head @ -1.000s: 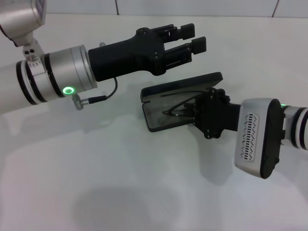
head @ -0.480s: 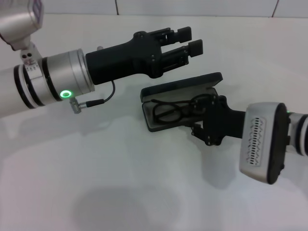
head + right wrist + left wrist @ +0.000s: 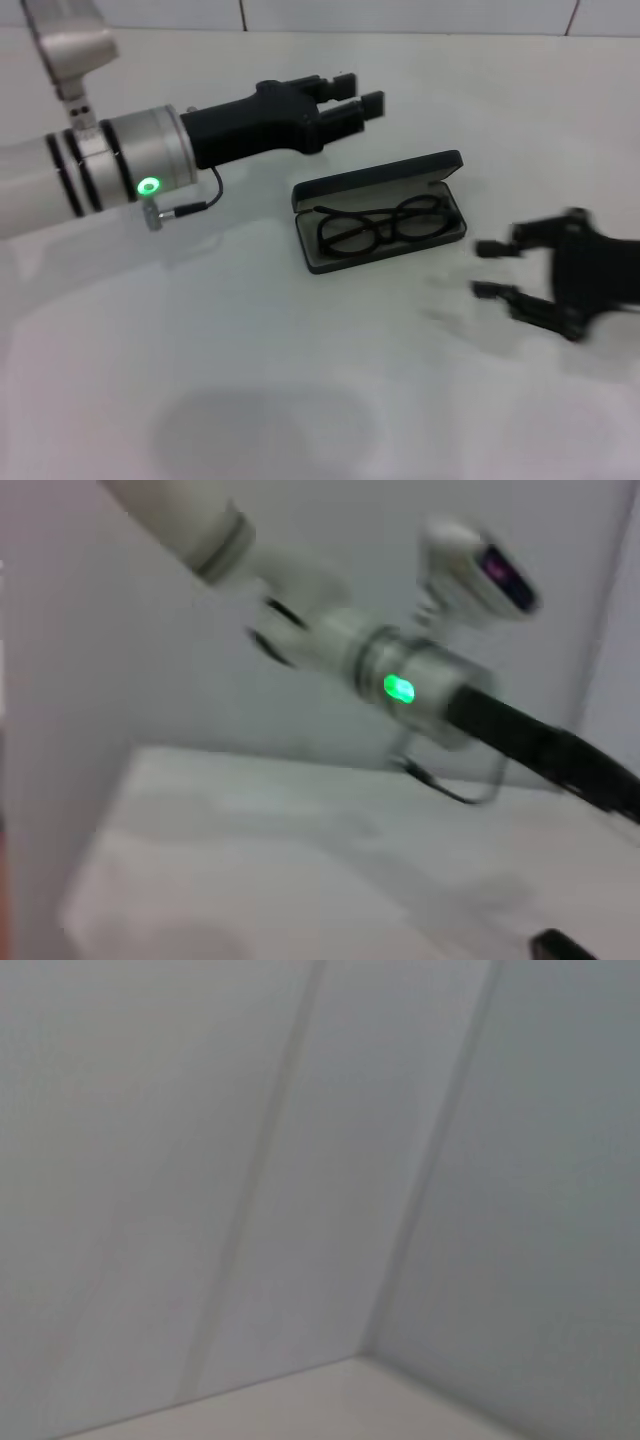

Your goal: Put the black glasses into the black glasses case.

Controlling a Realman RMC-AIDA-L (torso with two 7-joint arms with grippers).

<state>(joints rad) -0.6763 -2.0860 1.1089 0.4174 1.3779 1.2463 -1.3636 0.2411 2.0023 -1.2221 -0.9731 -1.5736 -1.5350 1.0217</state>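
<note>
Since the frames 1 s and 0.5 s ago, the right end effector has pulled out of the case and back toward the right edge of the worktop, and it now hangs well apart from the case with its 2 black fingers partly open and nothing between them. What it left behind is now plain to see: the thin black-framed glasses with 2 rounded clear lenses lie flat inside the flat rectangular black hard glasses case with rounded corners, on its grey lining, with the lenses side by side along the length of the tray. That case sits open near the middle of the white worktop, its lid raised on the side toward the far edge. Meanwhile the left end effector has drawn back slightly toward the left edge; it hovers above the worktop beyond the case's far long side, touching nothing, its fingers narrowly parted and empty. A green light glows on the silver wrist ring of the left arm, and the right wrist view shows that same arm from across the worktop. Only pale wall panels and a strip of white worktop fill the left wrist view.
</note>
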